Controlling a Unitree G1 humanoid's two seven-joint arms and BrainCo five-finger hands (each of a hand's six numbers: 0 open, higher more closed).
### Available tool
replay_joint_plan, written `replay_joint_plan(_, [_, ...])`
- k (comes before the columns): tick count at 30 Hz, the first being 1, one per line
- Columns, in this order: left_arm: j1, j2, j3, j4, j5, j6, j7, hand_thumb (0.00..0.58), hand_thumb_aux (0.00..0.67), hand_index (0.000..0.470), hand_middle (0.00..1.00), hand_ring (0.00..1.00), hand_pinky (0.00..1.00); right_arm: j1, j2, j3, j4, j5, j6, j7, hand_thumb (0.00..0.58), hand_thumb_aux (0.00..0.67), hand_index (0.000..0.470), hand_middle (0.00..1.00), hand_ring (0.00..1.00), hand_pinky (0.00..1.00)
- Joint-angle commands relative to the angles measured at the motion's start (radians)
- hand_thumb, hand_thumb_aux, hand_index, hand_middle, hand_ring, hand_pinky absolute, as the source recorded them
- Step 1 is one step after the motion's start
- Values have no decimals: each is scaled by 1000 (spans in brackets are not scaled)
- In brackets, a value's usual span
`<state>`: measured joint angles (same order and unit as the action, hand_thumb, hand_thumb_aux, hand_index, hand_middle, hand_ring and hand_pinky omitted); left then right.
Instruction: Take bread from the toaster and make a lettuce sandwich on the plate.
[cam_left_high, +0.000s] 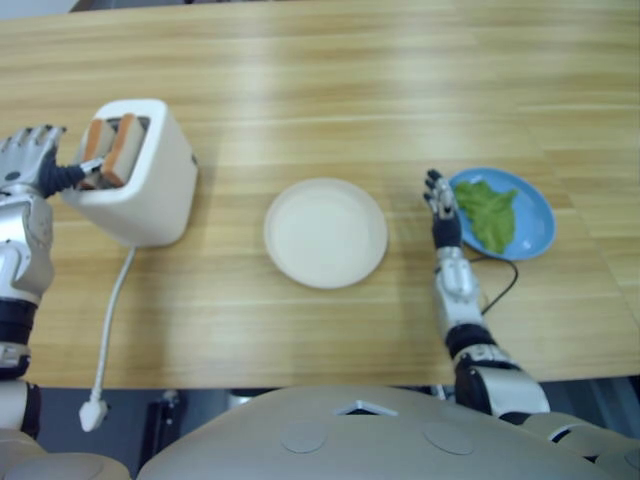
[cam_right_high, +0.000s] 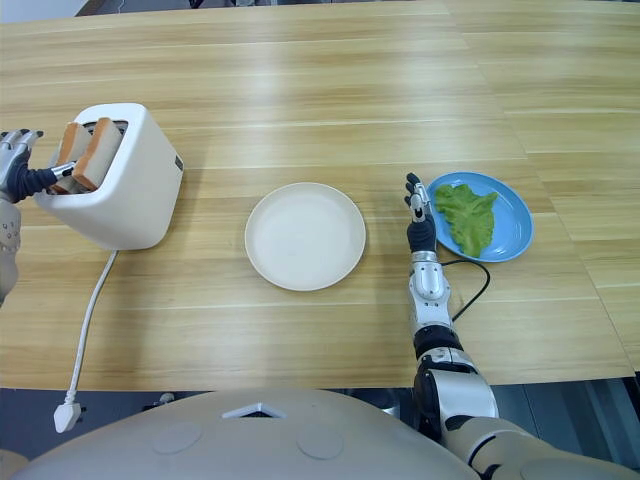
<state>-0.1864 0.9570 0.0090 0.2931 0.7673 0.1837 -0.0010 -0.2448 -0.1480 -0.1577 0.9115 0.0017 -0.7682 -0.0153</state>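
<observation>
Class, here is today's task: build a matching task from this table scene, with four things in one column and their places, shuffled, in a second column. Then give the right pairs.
Things:
1. bread slices
2. lettuce
3. cream plate
4. plug

Places:
A. on the blue plate
B. hanging below the front edge of the table
C. in the slots of the toaster
D. bare, at the middle of the table

Pairs: 1-C; 2-A; 3-D; 4-B
</observation>
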Motion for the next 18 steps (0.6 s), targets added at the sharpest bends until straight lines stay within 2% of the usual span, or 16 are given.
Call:
replay_joint_plan(1, [25,-7,-12,-47,-7,-15,-7,0,0,0,0,0,0,10,-1,-4,-12,9,21,0,0,0,0,0,0,0])
replay_joint_plan(2, [25,-9,-9,-62,-7,-18,-3,560,547,375,667,667,667,10,-1,-4,-13,8,23,0,0,0,0,0,0,0])
replay_joint_plan(3, [26,-9,-9,-73,-7,-22,0,580,670,460,804,804,804,11,-1,-4,-13,7,24,0,0,0,0,0,0,0])
replay_joint_plan(4, [29,-10,-7,-84,-8,-27,2,580,670,460,804,804,804,11,-2,-4,-13,7,25,0,0,0,0,0,0,0])
replay_joint_plan(5, [32,-11,-4,-94,-10,-33,9,580,670,460,973,973,973,11,-3,-4,-12,7,27,0,0,0,0,0,0,0])
replay_joint_plan(6, [35,-12,-3,-100,-11,-38,13,580,670,460,1000,1000,1000,12,-4,-4,-12,7,28,0,0,0,0,0,0,0])
replay_joint_plan(18, [34,-29,-16,-76,-25,-85,36,580,670,460,1000,1000,1000,18,-8,-3,-19,4,36,-2,0,0,0,0,0,0])
